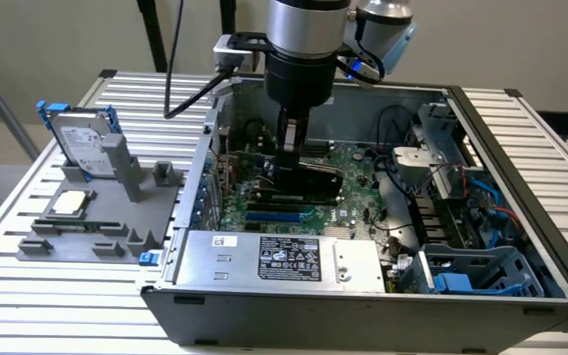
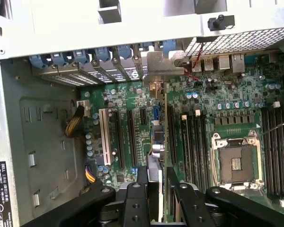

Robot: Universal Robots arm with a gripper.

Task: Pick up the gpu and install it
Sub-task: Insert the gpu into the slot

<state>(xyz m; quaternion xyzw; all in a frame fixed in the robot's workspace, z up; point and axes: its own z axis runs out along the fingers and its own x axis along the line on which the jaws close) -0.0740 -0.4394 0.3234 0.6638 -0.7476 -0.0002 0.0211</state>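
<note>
- Slatted aluminium rails form the bench (image 1: 57, 296); on it an open computer case (image 1: 363, 314) of grey sheet metal lies on its side, with a pale wall behind.
- On the exterior view's left, a grey moulded holder (image 1: 116, 240) carries a silver hard drive (image 1: 79, 140) with blue rails, standing on edge. No card remains on that holder.
- The pick-up looks done: the gripper (image 1: 294, 159) reaches down into the case, closed on the gpu (image 1: 313, 181), which it holds by its top edge.
- The gpu stands on edge over the green motherboard (image 1: 348, 166), in the row of expansion slots, between the case's rear wall and the boxy silver power supply (image 1: 264, 259).
- In the wrist view the gripper (image 2: 157, 174) has its black jaws on either side of the thin gpu (image 2: 157, 142), seen edge-on; its silver bracket (image 2: 156, 64) sits against the rear slot openings.
- Whether the card's lower edge is fully pressed into a slot cannot be told, so I judge the install near its end but not finished, with the card not yet let go.
- Beside it lie long dark slots and a square metal processor socket (image 2: 236, 163).
</note>
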